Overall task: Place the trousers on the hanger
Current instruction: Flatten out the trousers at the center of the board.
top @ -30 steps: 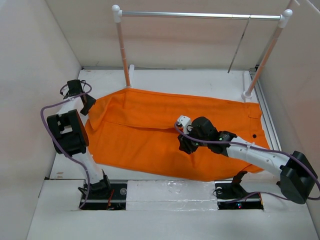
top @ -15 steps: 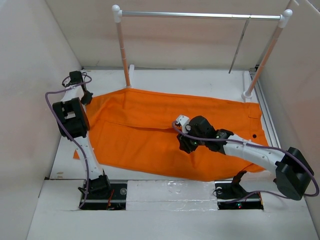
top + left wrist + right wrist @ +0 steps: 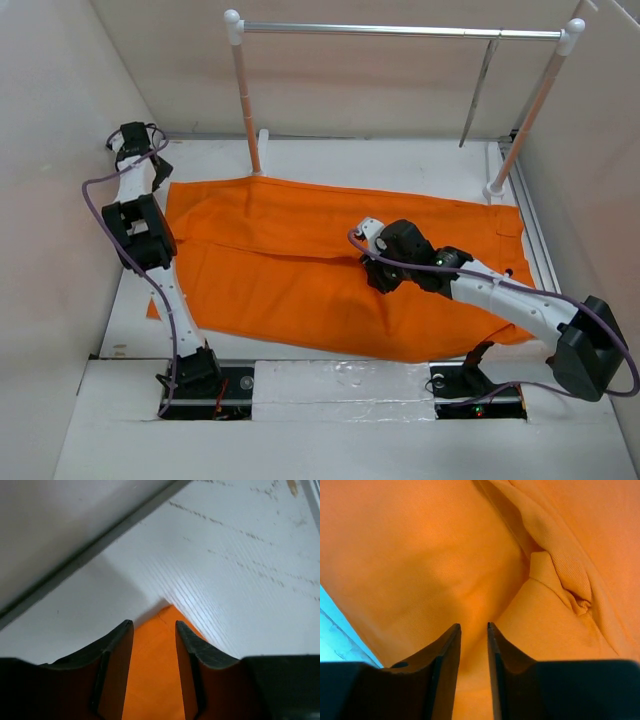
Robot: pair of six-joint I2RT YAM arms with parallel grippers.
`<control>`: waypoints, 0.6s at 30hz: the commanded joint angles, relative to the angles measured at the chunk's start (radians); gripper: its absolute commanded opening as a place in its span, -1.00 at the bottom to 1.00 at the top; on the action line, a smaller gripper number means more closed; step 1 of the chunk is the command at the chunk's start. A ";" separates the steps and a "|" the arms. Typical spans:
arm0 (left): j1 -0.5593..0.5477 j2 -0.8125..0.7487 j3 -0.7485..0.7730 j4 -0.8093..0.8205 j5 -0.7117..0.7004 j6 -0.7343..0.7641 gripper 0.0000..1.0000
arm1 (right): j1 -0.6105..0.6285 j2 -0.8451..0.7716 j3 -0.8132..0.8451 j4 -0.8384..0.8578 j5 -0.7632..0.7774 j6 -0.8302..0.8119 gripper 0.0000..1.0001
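The trousers (image 3: 330, 265) lie spread flat on the white table (image 3: 360, 165), reaching from the left side almost to the right wall. The left gripper (image 3: 154, 640) is above the far left corner of the cloth, its fingers (image 3: 117, 650) apart with nothing held between them. The right gripper (image 3: 473, 645) hovers over the middle of the trousers, fingers nearly closed. The hanger (image 3: 476, 88) hangs from the silver rail (image 3: 400, 31) at the back right, well apart from the trousers.

Readable text: none in any view
Labels, brands: none legible
Numbers, signs: none legible
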 commanded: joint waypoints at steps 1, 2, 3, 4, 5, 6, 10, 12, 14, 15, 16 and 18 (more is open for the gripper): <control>0.004 -0.226 -0.044 0.032 0.050 0.000 -0.27 | 0.008 -0.019 0.046 -0.015 0.001 -0.016 -0.36; -0.010 -0.266 -0.086 0.040 0.056 -0.006 -0.27 | 0.008 -0.022 0.047 -0.013 -0.002 -0.027 -0.50; -0.024 -0.318 -0.202 0.061 0.043 -0.007 -0.28 | 0.018 -0.023 0.049 -0.010 -0.010 -0.033 -1.00; -0.039 -0.434 -0.275 0.076 0.024 -0.006 -0.28 | 0.018 -0.023 0.052 -0.007 -0.014 -0.038 -1.00; -0.061 -0.494 -0.359 0.099 0.013 -0.003 -0.29 | 0.031 -0.026 0.052 -0.007 -0.019 -0.053 -1.00; -0.061 -0.679 -0.614 0.145 0.001 -0.033 -0.31 | 0.043 -0.035 0.047 0.004 -0.037 -0.068 -1.00; -0.037 -0.902 -0.912 0.147 -0.019 -0.063 -0.31 | 0.068 -0.068 0.015 0.024 -0.053 -0.098 -1.00; 0.017 -1.038 -1.082 0.112 -0.019 -0.064 -0.31 | 0.080 -0.087 -0.008 0.042 -0.080 -0.102 -1.00; 0.084 -1.114 -1.201 0.063 -0.013 -0.064 -0.29 | 0.089 -0.103 -0.042 0.053 -0.102 -0.118 -1.00; 0.115 -1.186 -1.235 0.049 0.001 -0.060 -0.29 | 0.089 -0.115 -0.051 0.059 -0.122 -0.122 -0.99; 0.149 -1.215 -1.263 0.035 0.018 -0.050 -0.21 | 0.089 -0.124 -0.060 0.063 -0.129 -0.127 -0.98; 0.207 -1.262 -1.311 -0.026 0.004 -0.085 -0.14 | 0.089 -0.138 -0.088 0.071 -0.155 -0.130 -0.90</control>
